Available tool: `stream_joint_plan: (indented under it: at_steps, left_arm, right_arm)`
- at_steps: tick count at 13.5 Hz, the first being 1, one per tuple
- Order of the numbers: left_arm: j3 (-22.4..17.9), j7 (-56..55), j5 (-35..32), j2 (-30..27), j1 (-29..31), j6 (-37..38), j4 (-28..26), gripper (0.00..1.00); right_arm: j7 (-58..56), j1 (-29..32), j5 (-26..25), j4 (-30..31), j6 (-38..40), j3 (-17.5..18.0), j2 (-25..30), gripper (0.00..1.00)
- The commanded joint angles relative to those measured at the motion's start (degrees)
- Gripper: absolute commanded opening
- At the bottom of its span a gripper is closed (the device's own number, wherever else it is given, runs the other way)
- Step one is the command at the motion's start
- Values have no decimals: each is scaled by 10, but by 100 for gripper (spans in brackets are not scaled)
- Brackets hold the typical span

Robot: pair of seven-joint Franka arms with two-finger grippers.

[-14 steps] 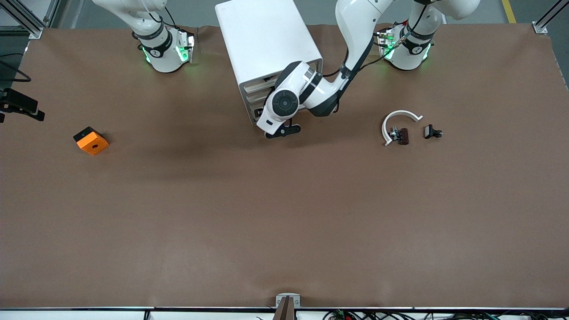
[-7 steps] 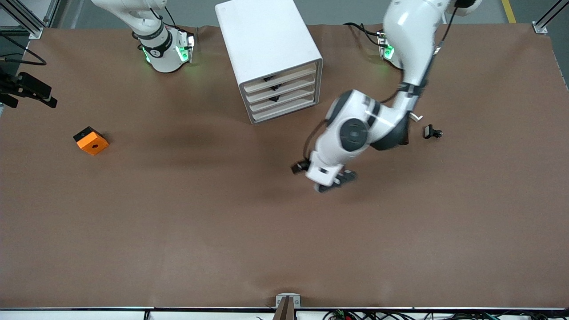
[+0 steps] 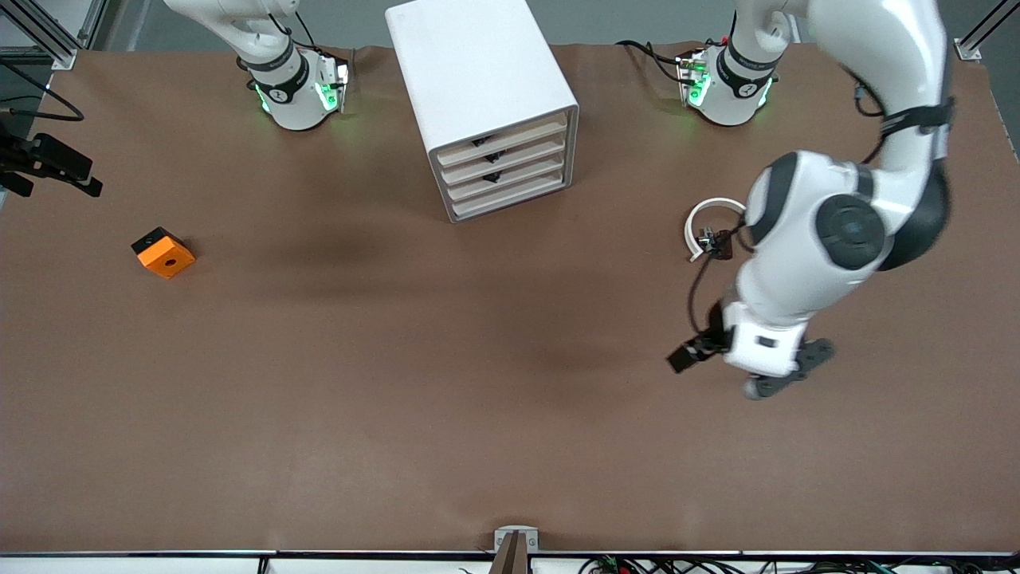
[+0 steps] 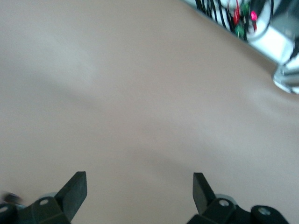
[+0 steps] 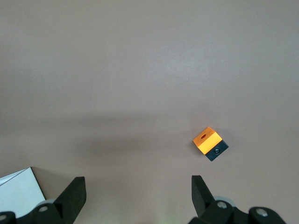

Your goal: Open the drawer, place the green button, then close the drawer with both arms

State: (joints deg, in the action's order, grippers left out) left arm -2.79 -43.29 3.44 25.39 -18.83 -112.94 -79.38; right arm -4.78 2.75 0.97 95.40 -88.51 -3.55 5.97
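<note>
The white drawer cabinet (image 3: pixel 478 72) stands between the arm bases, and its drawer fronts (image 3: pixel 506 171) all sit flush. No green-capped button shows in any view. My left gripper (image 3: pixel 785 379) hangs over bare table, toward the left arm's end and nearer to the front camera than the white arc (image 3: pixel 705 215). In the left wrist view it (image 4: pixel 139 186) is open and empty above brown table. My right gripper (image 5: pixel 138 186) is open and empty, high over the table at the right arm's end. The orange cube (image 5: pixel 210 143) lies below it.
The orange cube (image 3: pixel 163 252) lies toward the right arm's end. A small dark clip (image 3: pixel 717 239) lies by the white arc. The table's front edge with cables (image 4: pixel 243 18) shows in the left wrist view. A corner of the cabinet (image 5: pixel 18 191) shows in the right wrist view.
My left arm has swung away from the cabinet's front, toward the left arm's end and nearer the front camera. The drawer fronts are now uncovered. The left arm now hides the second clip.
</note>
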Motion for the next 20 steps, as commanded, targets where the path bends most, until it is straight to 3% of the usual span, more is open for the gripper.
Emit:
stream_joint_plan:
  at_steps: [1,3,7,9,12,14,17,20]
  left_arm:
    - [-2,69,-14,-51,26,46,-2,100]
    - [1,103,-14,-97,58,82,-3,100]
    - [-1,187,-15,-158,71,205,-4,100]
    - [2,266,-13,-184,106,242,-7,100]
    - [4,376,-12,-218,123,267,-19,100]
    - [8,383,-13,-231,124,272,-28,100]
    - [72,384,-16,-257,173,269,-67,100]
    - [99,384,-44,-289,176,242,-122,100]
  right_arm:
    - [-10,3,5,32,-10,-1,30,100]
    - [-10,2,5,68,-37,-1,56,100]
    - [-10,1,5,69,-39,0,59,100]
    - [-10,0,5,66,-40,1,58,100]
    - [-10,0,5,59,-40,1,56,100]
    - [-8,0,5,56,-38,1,56,100]
    - [-8,0,5,54,-37,1,56,100]
    - [-7,0,5,54,-34,1,56,100]
